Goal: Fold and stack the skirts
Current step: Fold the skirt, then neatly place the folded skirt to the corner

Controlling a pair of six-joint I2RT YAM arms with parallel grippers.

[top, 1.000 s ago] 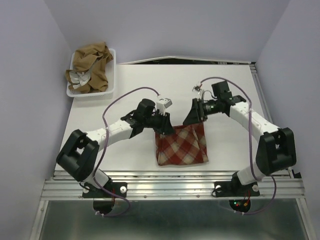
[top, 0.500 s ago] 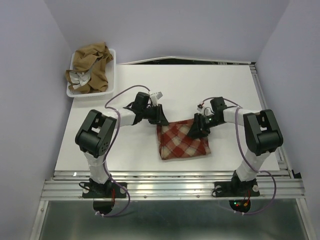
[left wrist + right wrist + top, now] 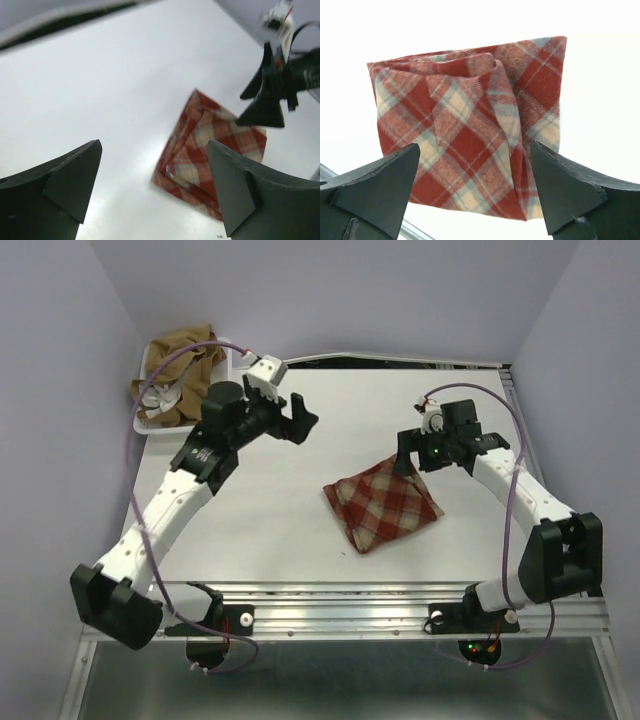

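The red-and-cream plaid skirt (image 3: 383,504) lies folded in a small packet on the white table, right of centre, turned at an angle. In the left wrist view the plaid skirt (image 3: 215,150) lies free ahead of the fingers. The right wrist view has the plaid skirt (image 3: 470,125) filling the middle. My left gripper (image 3: 303,415) hangs open, raised over the back left of the table, well away from the cloth. My right gripper (image 3: 418,462) stands open just behind the packet's far corner, nothing between its fingers. Tan-brown skirts (image 3: 180,370) are heaped in the tray.
A white plastic tray (image 3: 192,426) stands at the back left corner. A dark gap runs along the table's far edge (image 3: 380,362). The metal rail (image 3: 340,615) and both arm bases line the near edge. My right gripper (image 3: 265,100) shows in the left wrist view.
Both grippers have opened and let go of the plaid skirt. The left arm has swung up and back toward the tray; the right has drawn back. The packet now lies turned at an angle.
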